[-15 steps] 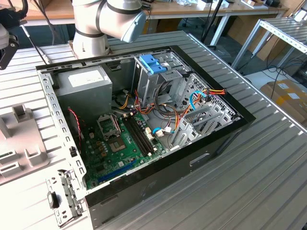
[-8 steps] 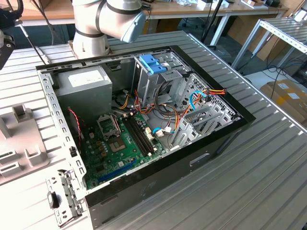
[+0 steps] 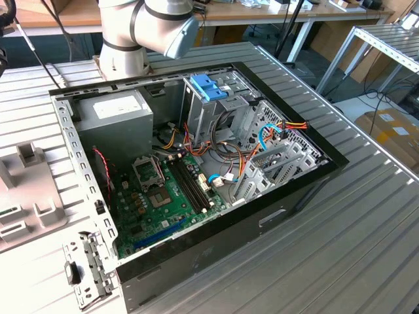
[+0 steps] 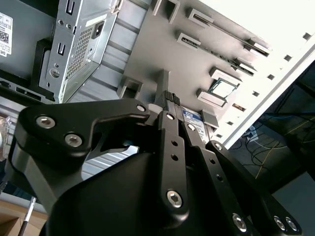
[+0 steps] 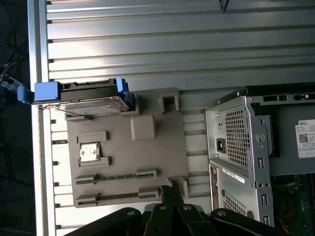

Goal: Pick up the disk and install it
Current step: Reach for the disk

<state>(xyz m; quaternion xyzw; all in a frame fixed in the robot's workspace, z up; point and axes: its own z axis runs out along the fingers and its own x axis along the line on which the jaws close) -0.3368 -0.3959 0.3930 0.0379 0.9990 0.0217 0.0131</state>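
Disk [image 5: 83,98] is found propped at the end of a grey moulded tray [image 5: 147,162] farthest from the hand [image 5: 171,191], well apart from it; whether it lies flat or tilted cannot be told. A processor chip [image 5: 90,152] is seated in a tray pocket between disk and hand. The hand is held over the tray's near edge, its fingers pressed together with nothing between them. A grey power-supply box [image 5: 236,142] of the open computer case [image 3: 216,242] stands beside the hand on the ribbed desk [image 5: 147,49]. The disk is judged rigid, dense and shock-sensitive, with smooth faces. It is best gripped across its metal body, since the blue plastic rails may flex.
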